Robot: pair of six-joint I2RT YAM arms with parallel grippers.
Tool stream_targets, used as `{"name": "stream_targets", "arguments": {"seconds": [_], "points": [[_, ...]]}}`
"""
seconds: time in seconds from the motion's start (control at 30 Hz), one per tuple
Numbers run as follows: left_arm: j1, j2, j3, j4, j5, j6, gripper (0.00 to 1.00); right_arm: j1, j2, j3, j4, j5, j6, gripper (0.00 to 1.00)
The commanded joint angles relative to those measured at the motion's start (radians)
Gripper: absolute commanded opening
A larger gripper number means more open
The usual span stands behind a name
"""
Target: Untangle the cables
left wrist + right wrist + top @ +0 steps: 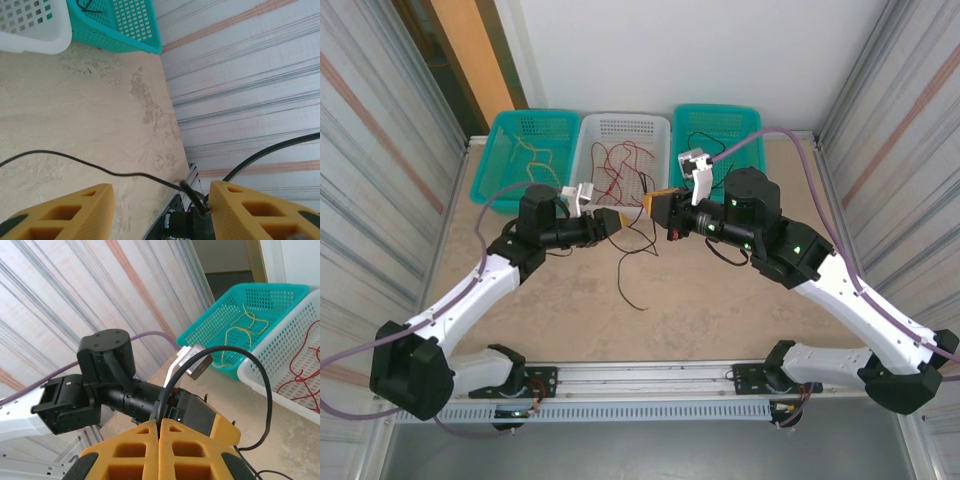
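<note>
Grip check: right gripper (pixel 160 426) is clamped on the black cable (pixel 248 365). The wire comes out of the closed seam between the yellow fingers, then loops up and over toward the right of that wrist frame. On the left gripper (pixel 160 187) the fingers stand apart with nothing pinched. The same black cable crosses the gap roughly side to side, low in the frame, and runs in toward the lower-right finger (pixel 250 210); can't tell if it touches.

Top view: both grippers sit nose to nose at frame centre, just below the white basket (pixel 582 150). The cable's slack drops from between them onto the table (pixel 550 310) and trails down-right. Its long axis lies across the left jaws, not along them, so closing there should catch it. Left arm is the free one and already on it.

Around:
- red cable (pixel 620 165) in the white basket, loops just above the grippers in frame
- pale yellow cable (pixel 535 160) in the upper-left teal basket (pixel 505 150)
- second black wire (pixel 705 140) in the upper-right teal basket (pixel 752 125)

Risk, my read: the fingertips are near each other, so a close-and-pull could knock the right gripper.
</note>
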Motion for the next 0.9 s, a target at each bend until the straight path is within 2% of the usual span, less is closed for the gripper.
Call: {"name": "stream_targets", "arguments": {"seconds": [0.0,0.17,0.3,0.47,0.53,0.6,0.7,0.87], "points": [[0.0,0.02,-0.016,0.048,0.032,-0.026,0.46,0.006,-0.005,0.049,0.036,-0.014,0.009,0.0],[0.0,0.027,-0.022,0.067,0.048,-0.033,0.27,0.002,0.003,0.056,0.043,-0.021,0.007,0.0],[0.0,0.024,-0.013,0.048,0.051,-0.009,0.05,0.001,0.006,0.068,0.051,-0.017,-0.002,0.0],[0.001,0.019,0.005,-0.047,0.025,0.053,0.04,-0.006,-0.009,0.108,0.035,0.058,-0.044,0.0],[0.001,0.002,0.009,-0.111,0.0,0.091,0.09,-0.015,-0.011,0.128,0.002,0.137,-0.067,0.0],[0.001,-0.025,0.018,-0.221,-0.071,0.152,0.27,-0.053,-0.003,0.157,-0.041,0.19,-0.08,0.0],[0.003,-0.058,0.02,-0.374,-0.174,0.226,0.45,-0.141,0.022,0.213,-0.106,0.288,-0.083,0.0],[0.005,-0.106,-0.019,-0.506,-0.262,0.276,0.54,-0.339,0.101,0.309,-0.123,0.283,-0.119,0.0]]}}
